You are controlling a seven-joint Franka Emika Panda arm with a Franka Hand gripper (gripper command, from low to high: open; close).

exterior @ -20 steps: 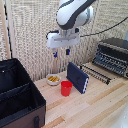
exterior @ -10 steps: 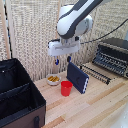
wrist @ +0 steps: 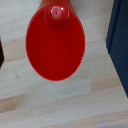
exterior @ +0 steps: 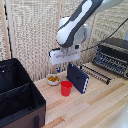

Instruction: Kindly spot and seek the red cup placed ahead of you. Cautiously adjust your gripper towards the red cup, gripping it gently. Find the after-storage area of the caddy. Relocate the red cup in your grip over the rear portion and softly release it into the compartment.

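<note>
The red cup [exterior: 66,88] stands upright on the wooden table, between the caddy and a dark blue box. In the wrist view the red cup [wrist: 55,45] fills the upper middle of the picture, its mouth facing the camera. My gripper [exterior: 60,69] hangs just above the cup, a little toward the exterior view's left, apart from it and open, with nothing held. The black caddy [exterior: 20,107] sits at the exterior view's left, with a black tag on its front. Its inner divider [exterior: 17,90] and tall back wall [exterior: 12,70] bound the rear portion.
A small white bowl with yellow pieces [exterior: 53,79] sits just behind the cup. A dark blue slab-shaped box [exterior: 78,77] leans close on the cup's right, also at the wrist view's edge [wrist: 119,40]. A black appliance [exterior: 112,55] and a wire rack [exterior: 97,72] stand farther right.
My arm has come down toward the cup over the last second. The cup, bowl and boxes have not moved.
</note>
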